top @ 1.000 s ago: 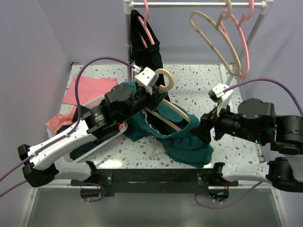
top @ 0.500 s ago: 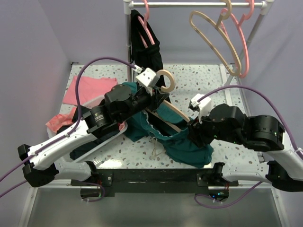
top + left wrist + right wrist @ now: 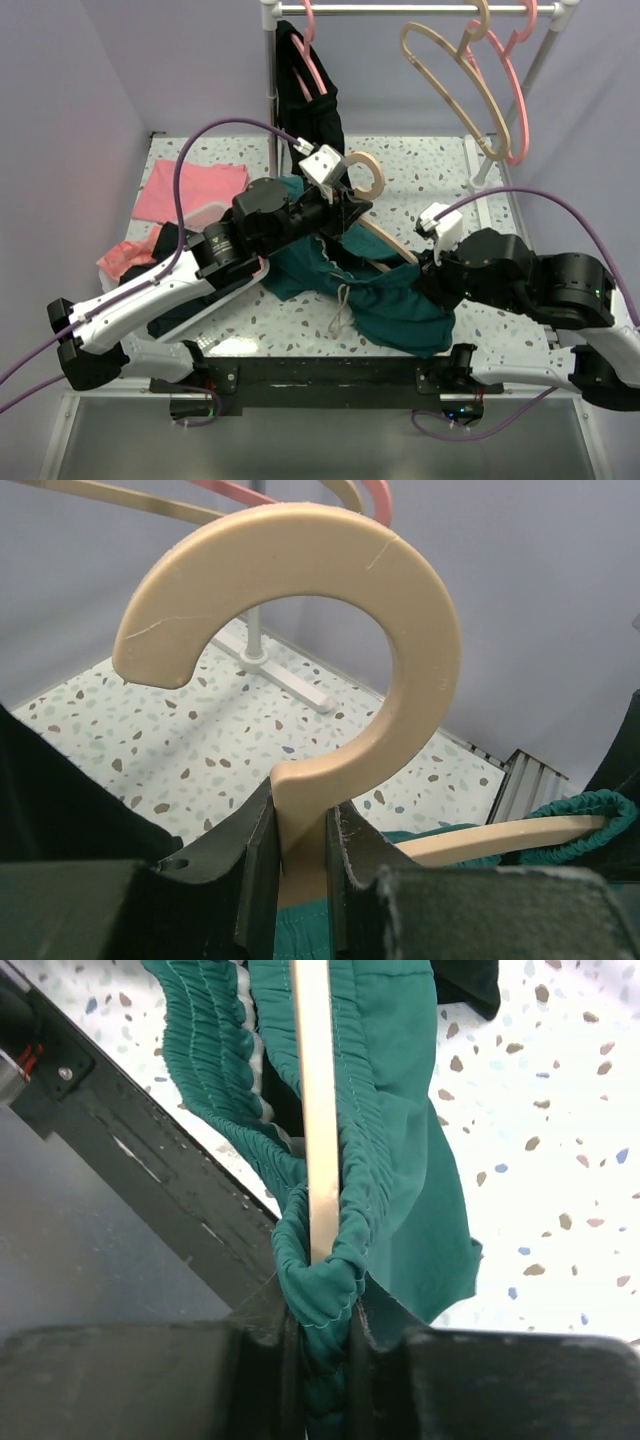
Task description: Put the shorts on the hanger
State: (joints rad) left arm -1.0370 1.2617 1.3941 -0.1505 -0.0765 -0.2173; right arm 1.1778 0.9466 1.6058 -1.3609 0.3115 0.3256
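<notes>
The tan hanger (image 3: 372, 190) is held by its neck below the hook (image 3: 330, 620) in my left gripper (image 3: 300, 870), which is shut on it. One arm of the hanger (image 3: 312, 1090) runs inside the waistband of the teal-green shorts (image 3: 385, 300). The shorts (image 3: 400, 1140) hang over the speckled table, with the pale drawstring (image 3: 340, 305) dangling. My right gripper (image 3: 322, 1360) is shut on the bunched waistband at the tip of the hanger arm. In the top view the right gripper (image 3: 428, 278) sits at the shorts' right end.
A rail (image 3: 410, 9) at the back carries a black garment (image 3: 305, 95), another tan hanger (image 3: 450, 75) and pink hangers (image 3: 505, 90). Pink cloths (image 3: 190, 190) and a white tray (image 3: 205, 300) lie at the left. The black front bar (image 3: 330, 375) runs below the shorts.
My right arm moved down and its gripper closed on the waistband at the hanger's end. The left gripper with the hanger shifted slightly right.
</notes>
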